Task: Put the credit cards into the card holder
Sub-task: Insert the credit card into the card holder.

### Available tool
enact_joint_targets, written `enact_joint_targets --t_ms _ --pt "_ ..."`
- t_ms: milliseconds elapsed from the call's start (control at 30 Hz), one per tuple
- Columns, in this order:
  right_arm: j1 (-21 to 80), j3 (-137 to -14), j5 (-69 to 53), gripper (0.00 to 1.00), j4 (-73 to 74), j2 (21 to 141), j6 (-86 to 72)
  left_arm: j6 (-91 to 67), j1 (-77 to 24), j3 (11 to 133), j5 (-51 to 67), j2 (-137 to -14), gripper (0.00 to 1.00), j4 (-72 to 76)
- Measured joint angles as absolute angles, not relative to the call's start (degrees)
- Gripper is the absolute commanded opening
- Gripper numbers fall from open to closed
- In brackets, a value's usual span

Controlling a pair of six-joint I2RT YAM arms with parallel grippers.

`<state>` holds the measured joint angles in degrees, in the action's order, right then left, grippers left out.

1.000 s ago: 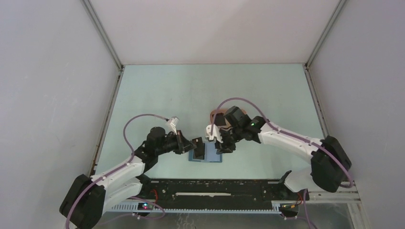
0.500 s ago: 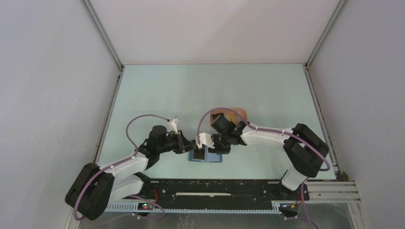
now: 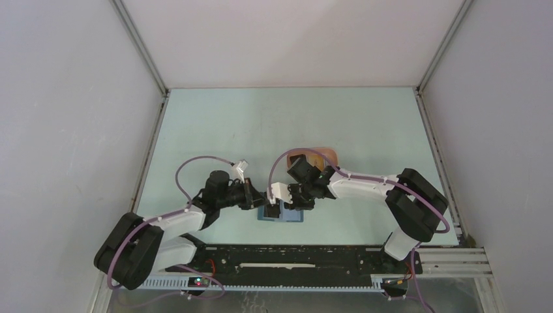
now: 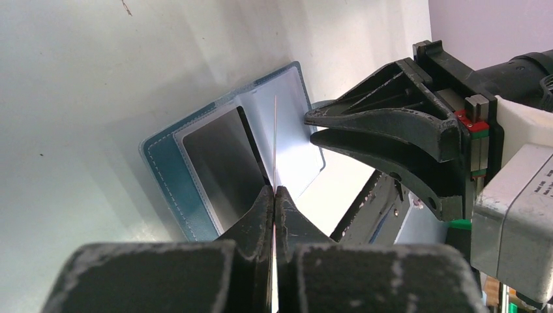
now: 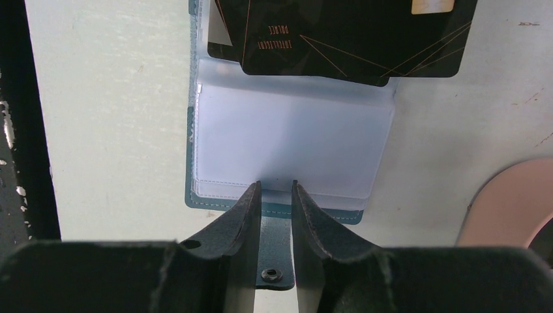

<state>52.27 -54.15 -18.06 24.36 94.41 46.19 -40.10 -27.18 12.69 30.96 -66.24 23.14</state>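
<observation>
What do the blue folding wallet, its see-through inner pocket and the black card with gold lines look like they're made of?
The blue folding wallet looks like leather or an imitation: matte, with stitched edges and a snap on its tab. The see-through inner pocket seems to be soft clear plastic, with milky glare and a sewn seam. The black card is probably stiff plastic, smooth, with fine gold print.

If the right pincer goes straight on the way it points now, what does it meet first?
Most likely the card holder, at its clear sleeve: the right pincer sits at its blue edge; height is unclear.
</observation>
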Motion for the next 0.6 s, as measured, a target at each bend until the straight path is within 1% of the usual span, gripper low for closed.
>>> enact_joint_targets --t_ms 267,600 --pt "52.4 -54.2 -18.0 0.3 24.4 94.4 46.2 -40.1 -27.1 12.7 31.7 -67.7 0.0 24.7" --pt "52.5 -54.2 -17.9 0.3 24.5 94.4 46.2 -41.2 -27.0 12.7 32.4 -72.5 0.0 28.9"
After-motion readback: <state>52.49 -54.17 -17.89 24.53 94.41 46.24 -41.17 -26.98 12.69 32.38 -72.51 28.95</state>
